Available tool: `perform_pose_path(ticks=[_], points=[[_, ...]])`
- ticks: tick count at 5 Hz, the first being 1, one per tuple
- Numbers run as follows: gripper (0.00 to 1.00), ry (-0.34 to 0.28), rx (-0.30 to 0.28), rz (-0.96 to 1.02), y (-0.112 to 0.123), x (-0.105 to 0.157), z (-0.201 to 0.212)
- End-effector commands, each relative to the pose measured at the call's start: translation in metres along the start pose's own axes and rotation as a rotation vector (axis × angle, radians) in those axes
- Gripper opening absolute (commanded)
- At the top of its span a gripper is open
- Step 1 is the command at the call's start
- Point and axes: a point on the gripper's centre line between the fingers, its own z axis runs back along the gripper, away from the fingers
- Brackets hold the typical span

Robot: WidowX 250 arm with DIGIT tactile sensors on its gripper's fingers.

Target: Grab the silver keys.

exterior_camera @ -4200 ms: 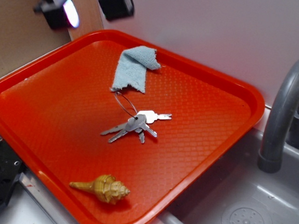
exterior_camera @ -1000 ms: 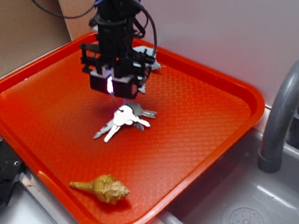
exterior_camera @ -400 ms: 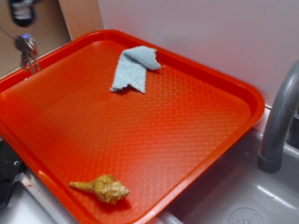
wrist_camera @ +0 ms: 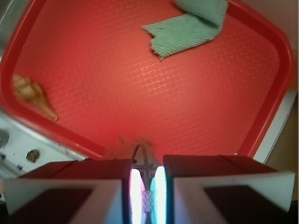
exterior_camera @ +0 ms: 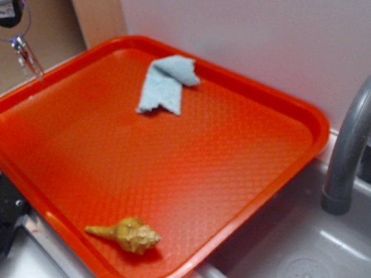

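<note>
- The gripper (wrist_camera: 147, 196) is sitting high above the left part of an orange-red tray (exterior_camera: 287, 161), its two pads nearly pressed together and pinching the thin wire ring of the silver keys (exterior_camera: 25, 55).
- In the exterior view the silver keys are hanging in the air under the gripper (exterior_camera: 7, 7) at the top-left corner of the picture, over the tray's left rim and touching nothing else.
- In the wrist view the silver keys (wrist_camera: 140, 151) are showing only as a blurred dark loop and smear just beyond the pads; the number of keys cannot be told in either view.
- One light blue cloth (exterior_camera: 165, 84) is lying crumpled on the far part of the tray, well apart from the keys.
- One tan spiral seashell (exterior_camera: 127, 234) is lying at the tray's near edge, its pointed tip toward the left.
- Nothing on the tray is standing between the hanging keys and the cloth or the shell.
- One grey curved faucet (exterior_camera: 355, 134) is rising to the right of the tray, above a grey sink basin (exterior_camera: 304, 273) with a round drain.
- The exterior view alone is showing the faucet, the sink and the keys from the side; the wrist view alone is showing the narrow gap between the pads.
</note>
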Motion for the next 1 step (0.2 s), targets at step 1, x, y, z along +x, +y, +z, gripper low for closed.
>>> perform_pose_path(ticks=[1], points=[[0.0, 0.007, -0.018, 0.148, 0.032, 0.0118, -0.0077]])
